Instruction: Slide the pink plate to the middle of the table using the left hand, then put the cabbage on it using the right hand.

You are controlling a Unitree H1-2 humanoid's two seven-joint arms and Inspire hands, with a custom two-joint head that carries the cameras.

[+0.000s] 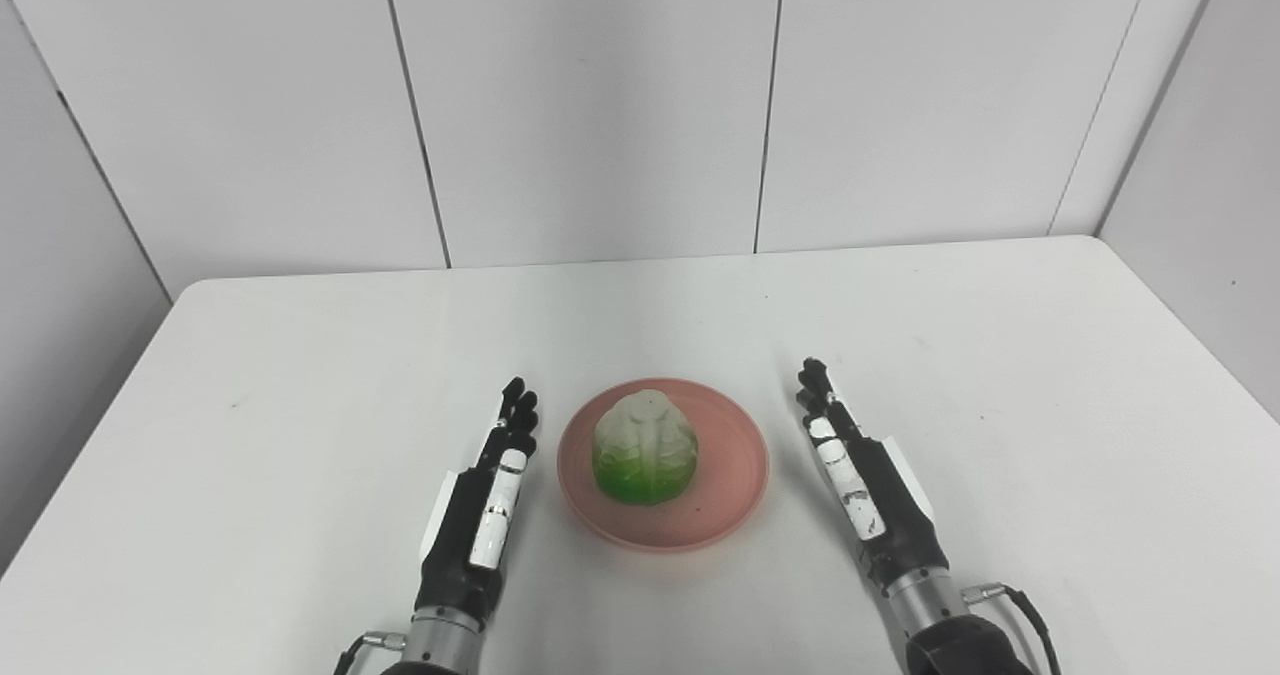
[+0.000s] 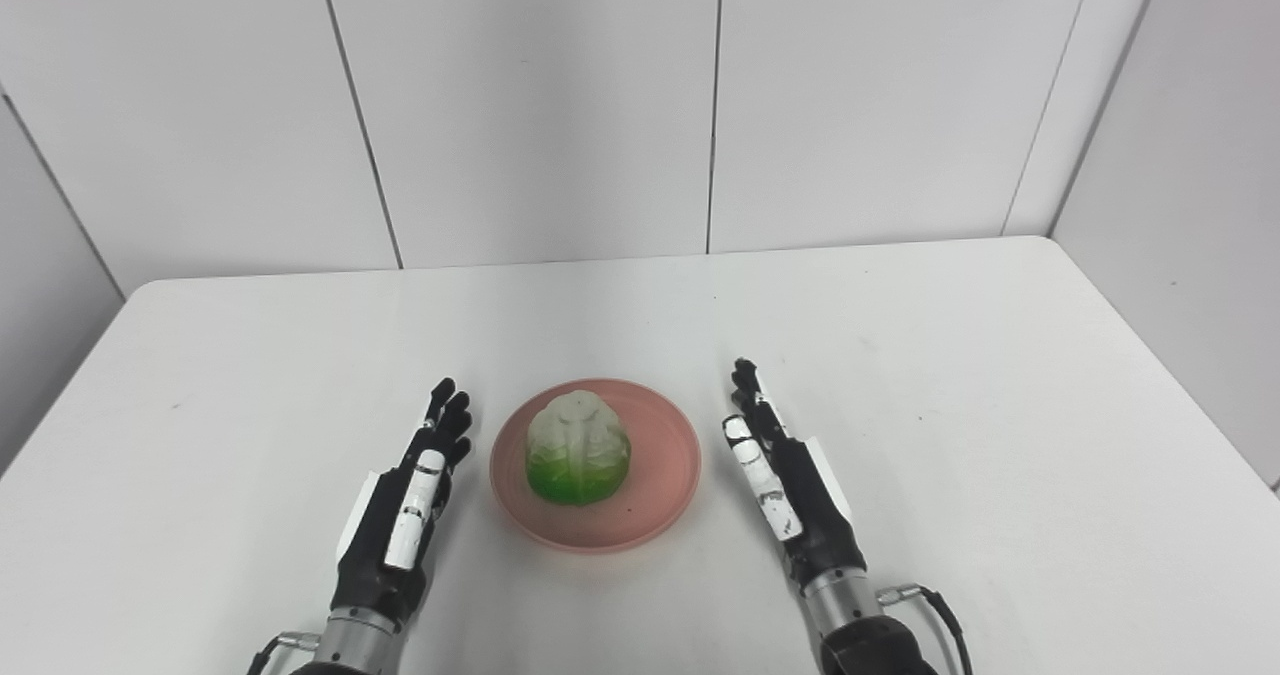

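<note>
The round pink plastic plate (image 1: 663,465) sits mid-table, toward the near edge, with the green-and-white toy cabbage (image 1: 645,446) upright on it. The left hand (image 1: 483,510) and right hand (image 1: 865,478) stand on edge beside it, fingers straight, holding nothing, about equally near.

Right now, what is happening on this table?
Nothing is being held. The cabbage sits on the pink plate near the middle of the white table. The left hand and the right hand rest open on either side of the plate, apart from it. The job looks done.
</note>
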